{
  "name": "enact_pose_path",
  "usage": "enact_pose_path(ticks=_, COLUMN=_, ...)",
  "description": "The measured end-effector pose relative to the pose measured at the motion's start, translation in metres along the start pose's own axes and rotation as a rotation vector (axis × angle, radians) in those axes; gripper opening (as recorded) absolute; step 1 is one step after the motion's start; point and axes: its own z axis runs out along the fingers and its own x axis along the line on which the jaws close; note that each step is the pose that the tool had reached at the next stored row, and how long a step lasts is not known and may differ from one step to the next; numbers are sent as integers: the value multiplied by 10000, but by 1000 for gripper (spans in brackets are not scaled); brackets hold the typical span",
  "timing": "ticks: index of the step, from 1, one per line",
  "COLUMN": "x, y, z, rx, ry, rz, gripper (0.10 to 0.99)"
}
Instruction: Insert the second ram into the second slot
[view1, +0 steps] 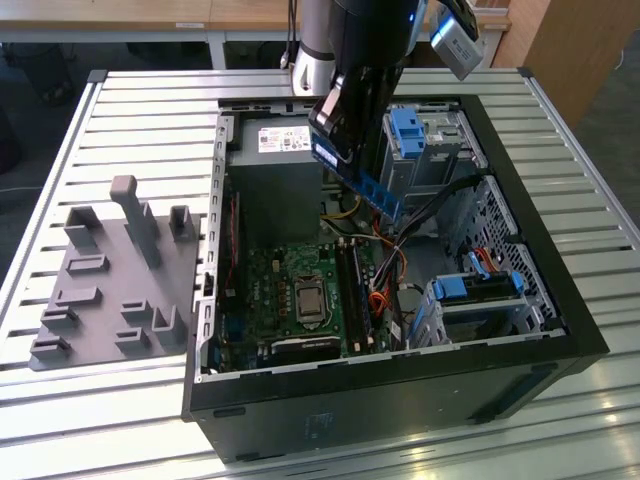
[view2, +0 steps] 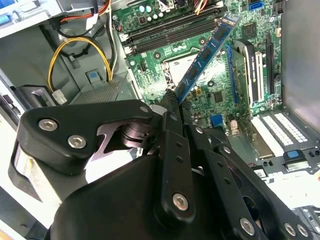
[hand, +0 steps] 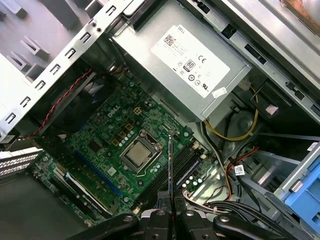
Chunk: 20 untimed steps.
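The black gripper (view2: 171, 102) gripped one end of the thin blue ram stick (view2: 206, 52), tilted above the green motherboard (view2: 150, 57); squaring it with the long black slots (view2: 170, 31) looked essential.

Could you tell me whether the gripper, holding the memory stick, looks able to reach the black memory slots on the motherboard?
Probably yes: the case is open on top, the gripper holds the memory stick over the motherboard, and nothing seems to lie across the black slots. Loose cables sit beside them.

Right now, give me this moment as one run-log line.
gripper: shut on second ram | second ram: held tilted above motherboard, unseated
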Motion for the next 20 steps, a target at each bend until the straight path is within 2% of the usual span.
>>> enact_pose_path(ticks=20, x=0, y=0, z=3, rx=4, ry=-20, rz=879, gripper=137)
